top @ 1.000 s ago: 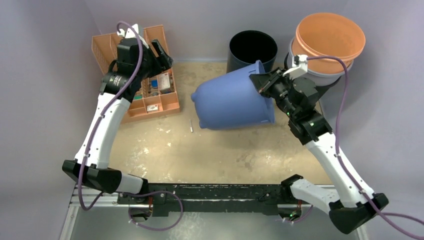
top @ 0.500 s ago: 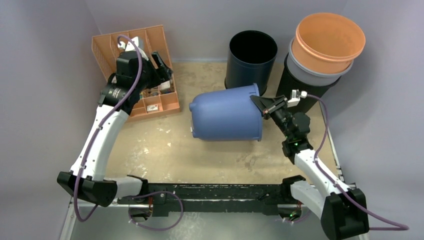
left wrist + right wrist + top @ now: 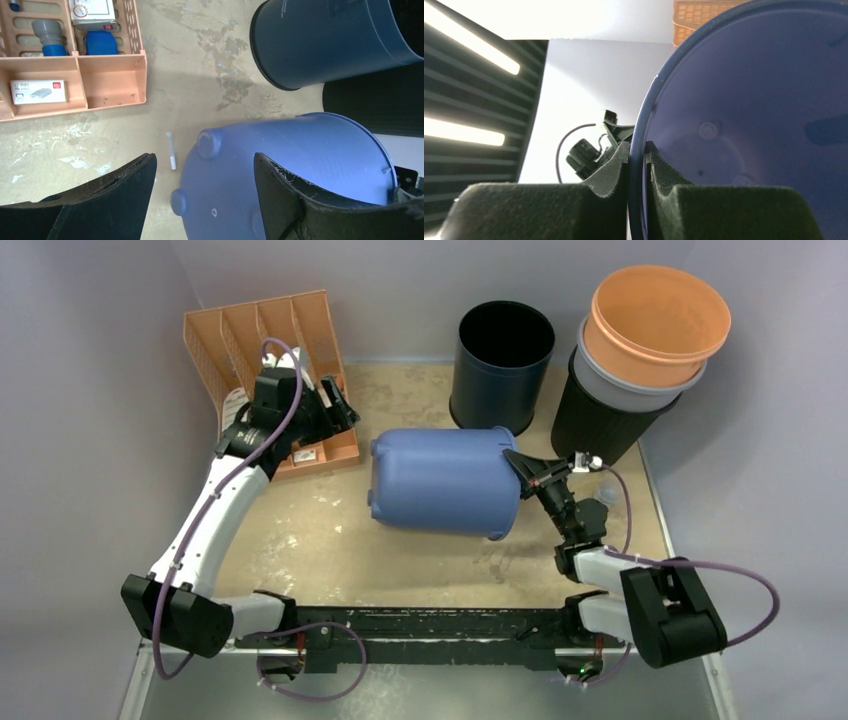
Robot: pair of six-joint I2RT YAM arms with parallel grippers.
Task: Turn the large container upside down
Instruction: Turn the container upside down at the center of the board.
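Approx halfway: the large blue container (image 3: 440, 480) lies on its side mid-table, mouth facing right, base w/ small round feet facing left, so it needs another quarter-turn & setting mouth-down. The right gripper (image 3: 636, 150) is pinched on its thin rim, one finger inside, one out; the left gripper (image 3: 203, 157) hangs spread wide over the base end, holding nothing. Smooth matte plastic, tapered round body; whether its underside touches the scuffed tan table (image 3: 330, 540) is unclear.
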